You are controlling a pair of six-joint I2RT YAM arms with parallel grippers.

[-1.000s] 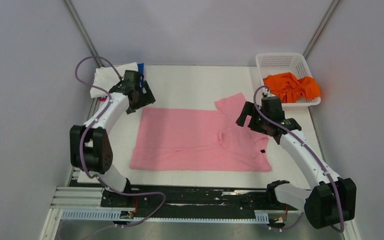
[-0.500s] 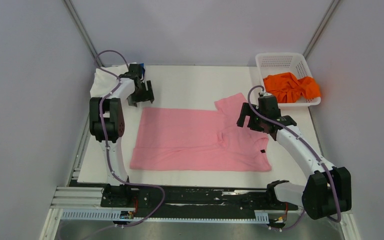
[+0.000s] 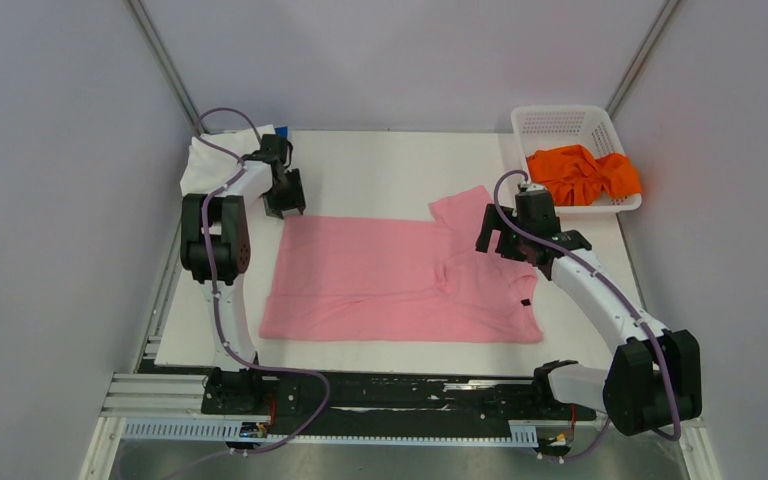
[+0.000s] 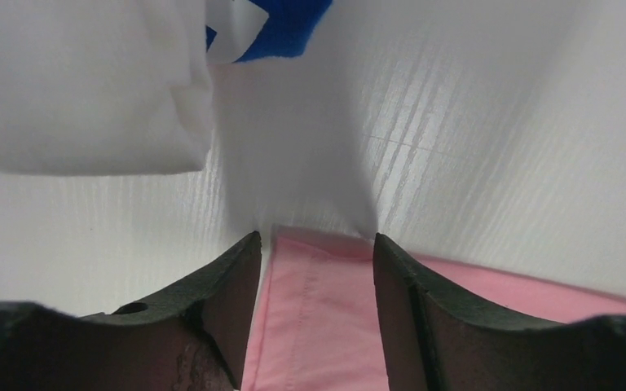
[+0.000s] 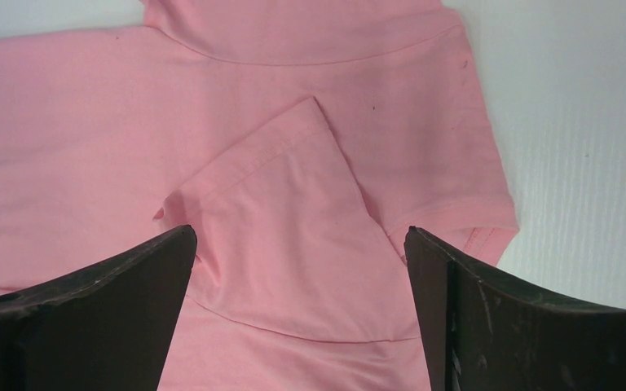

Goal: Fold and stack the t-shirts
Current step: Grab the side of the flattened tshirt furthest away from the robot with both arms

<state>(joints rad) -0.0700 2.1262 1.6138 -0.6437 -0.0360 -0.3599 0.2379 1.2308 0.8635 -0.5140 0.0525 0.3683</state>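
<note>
The light pink t-shirt (image 3: 400, 280) lies flat on the white table, its hem to the left and its sleeves to the right, one sleeve (image 5: 285, 204) folded in over the body. My left gripper (image 3: 286, 208) is open just above the shirt's far left corner (image 4: 318, 309), a finger on each side of it. My right gripper (image 3: 505, 250) is open over the folded sleeve, jaws wide apart. A white t-shirt (image 3: 222, 160) with a blue one (image 4: 281, 28) beyond it lies at the far left. An orange t-shirt (image 3: 582, 172) sits in the basket. The magenta one is out of view.
The white plastic lattice basket (image 3: 560, 125) stands at the back right corner. The white table (image 3: 380, 170) runs between grey walls. A black rail (image 3: 380, 395) with the arm bases lies along the near edge.
My left gripper has moved down and a little right, from beside the white shirt to the pink shirt's far left corner. My right gripper has shifted slightly.
</note>
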